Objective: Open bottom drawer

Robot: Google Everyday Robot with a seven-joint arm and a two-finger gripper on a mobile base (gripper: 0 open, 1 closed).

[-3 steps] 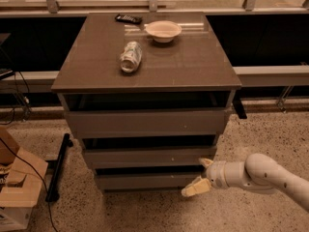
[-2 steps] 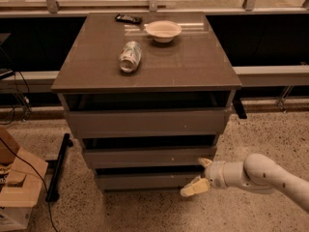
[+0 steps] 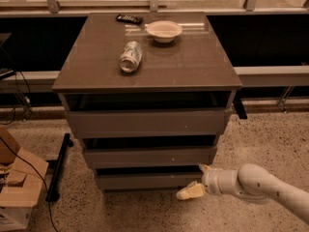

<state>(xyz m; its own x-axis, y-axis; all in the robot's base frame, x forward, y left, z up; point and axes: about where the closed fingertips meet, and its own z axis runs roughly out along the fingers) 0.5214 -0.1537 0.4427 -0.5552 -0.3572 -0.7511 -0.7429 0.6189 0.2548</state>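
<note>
The grey-brown cabinet [image 3: 145, 71] has three drawers. The bottom drawer [image 3: 145, 181] is the lowest and narrowest front, with a dark gap above it. My gripper [image 3: 197, 181] is at the right end of that front, low near the floor, on a white arm [image 3: 260, 185] coming in from the right. The fingers are apart: the upper fingertip [image 3: 204, 168] is at the dark gap above the drawer front, and the lower finger [image 3: 189, 192] lies below its bottom edge. Whether they touch the front I cannot tell.
On the cabinet top lie a tipped can [image 3: 131, 57], a white bowl [image 3: 164, 30] and a dark remote [image 3: 129, 19]. A cardboard box [image 3: 17, 192] and a black bar [image 3: 58, 166] are on the floor at the left. A low ledge [image 3: 270, 74] runs behind.
The gripper has shifted slightly left and down along the bottom drawer's right end. The drawer fronts look the same.
</note>
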